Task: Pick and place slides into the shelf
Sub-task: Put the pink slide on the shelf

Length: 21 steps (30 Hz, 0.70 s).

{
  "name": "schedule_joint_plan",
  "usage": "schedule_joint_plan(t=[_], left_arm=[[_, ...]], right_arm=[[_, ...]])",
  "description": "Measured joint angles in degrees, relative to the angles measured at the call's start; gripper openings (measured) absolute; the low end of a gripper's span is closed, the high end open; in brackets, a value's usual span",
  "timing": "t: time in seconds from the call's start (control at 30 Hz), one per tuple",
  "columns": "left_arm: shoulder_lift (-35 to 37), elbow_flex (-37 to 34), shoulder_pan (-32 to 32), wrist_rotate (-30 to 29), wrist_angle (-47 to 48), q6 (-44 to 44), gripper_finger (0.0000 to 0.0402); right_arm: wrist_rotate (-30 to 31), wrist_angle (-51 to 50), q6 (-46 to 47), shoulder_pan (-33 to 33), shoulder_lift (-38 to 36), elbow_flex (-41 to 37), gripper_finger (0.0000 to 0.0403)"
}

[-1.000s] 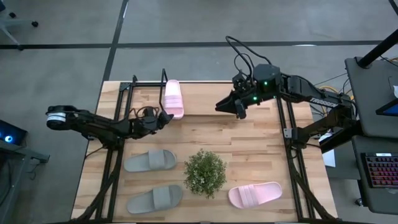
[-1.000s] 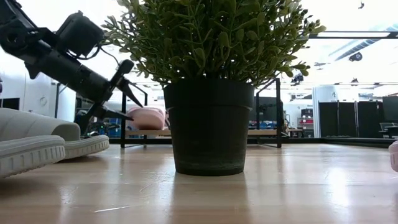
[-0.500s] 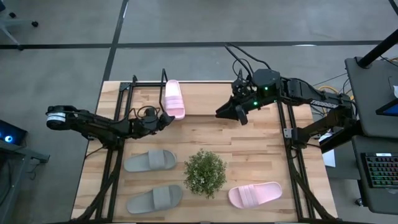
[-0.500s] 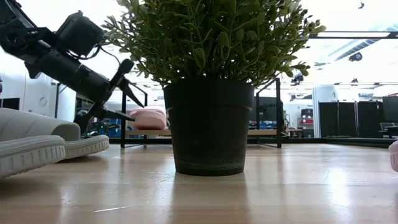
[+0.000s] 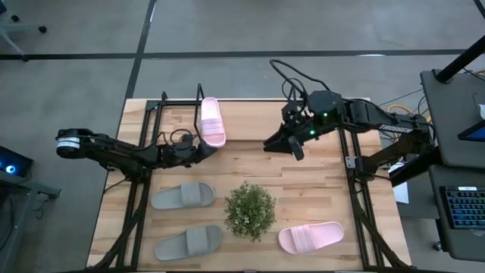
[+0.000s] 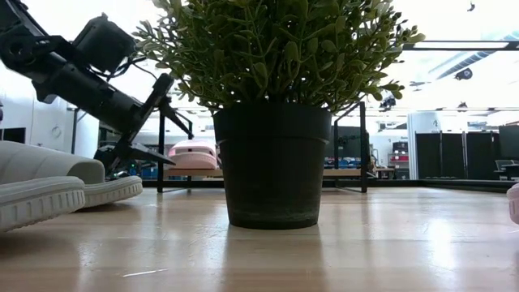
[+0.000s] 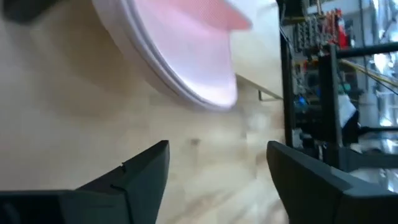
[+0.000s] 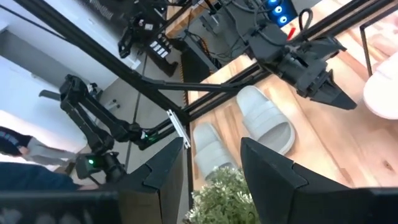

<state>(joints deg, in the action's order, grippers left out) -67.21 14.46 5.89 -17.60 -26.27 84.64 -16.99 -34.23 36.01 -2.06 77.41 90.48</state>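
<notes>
Left pincer (image 5: 206, 151) gapes, released, just near of pink slide (image 5: 212, 120) on shelf (image 5: 176, 114). Right pincer (image 5: 292, 144) hovers mid-desk, parted, empty.

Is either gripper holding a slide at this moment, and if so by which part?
Nothing is held. The left gripper is open just off the end of the pink slide on the shelf, with nothing between its fingers. The right gripper hovers over the table, empty.

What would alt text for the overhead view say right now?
One pink slide lies on the shelf at the table's far-left edge, the left pincer open just in front of it. Two grey slides, a plant and another pink slide sit nearer; the right pincer hovers mid-table.
</notes>
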Motion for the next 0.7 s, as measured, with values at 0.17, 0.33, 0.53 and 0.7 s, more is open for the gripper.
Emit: schedule_joint_plan(t=[0.17, 0.33, 0.53, 0.7], left_arm=[[1.06, 0.00, -0.01, 3.69, -6.41, -1.45, 0.0265], [3.69, 0.02, -0.02, 4.22, -11.20, -3.00, 0.0266], [7.81, 0.02, -0.02, 7.89, -12.32, -4.45, 0.0266], [10.98, 0.02, -0.04, 10.11, -12.31, -4.59, 0.0266]], right_arm=[[0.65, -3.21, 0.01, 0.81, 0.00, -0.86, 0.0151], [2.02, -5.26, 0.44, 1.70, -0.02, -2.99, 0.0151], [2.11, -5.66, 2.48, 2.88, -0.26, -6.52, 0.0151], [2.70, -2.19, 5.74, 4.36, -1.82, -11.22, 0.0151]])
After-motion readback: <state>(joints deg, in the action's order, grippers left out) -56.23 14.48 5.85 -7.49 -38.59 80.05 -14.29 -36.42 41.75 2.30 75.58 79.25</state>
